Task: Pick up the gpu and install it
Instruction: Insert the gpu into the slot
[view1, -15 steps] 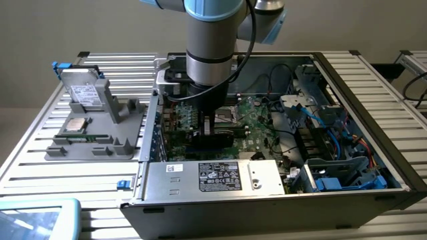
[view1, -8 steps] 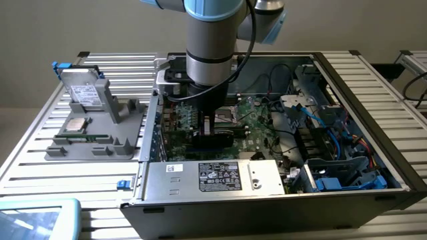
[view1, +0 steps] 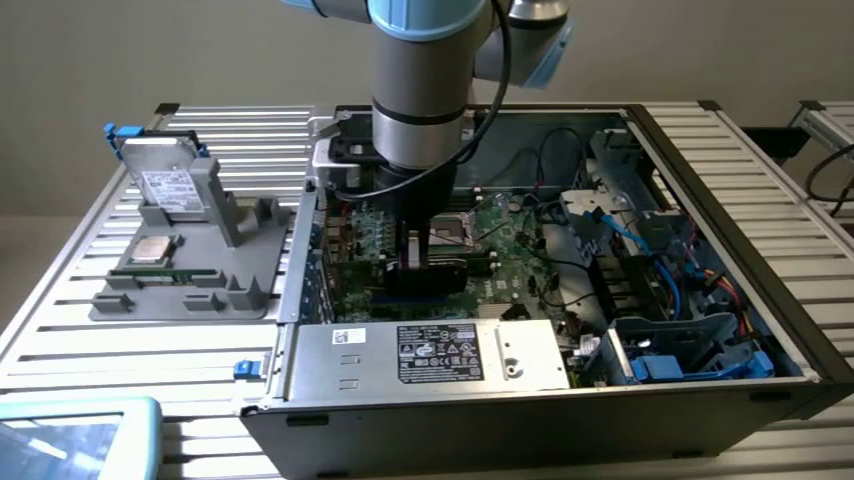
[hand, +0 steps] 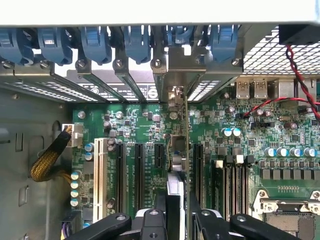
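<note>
— Wrist view: gripper (hand: 176, 220) clamps the gpu (hand: 184, 145) edge-on, upright over the motherboard (hand: 250, 150).
— Room?
— Little; slots either side, bracket near the case (view1: 747, 400) rear edge.

Place: a robot lab or workshop for putting computers together.
Table: a bench (view1: 80, 330) made of silver metal bars.
Computer: an open black computer case (view1: 747, 290) lying on its side, with its green board (hand: 145, 125) showing.
Parts: spare pieces sit in a grey holder (view1: 187, 290) beside it.
</note>
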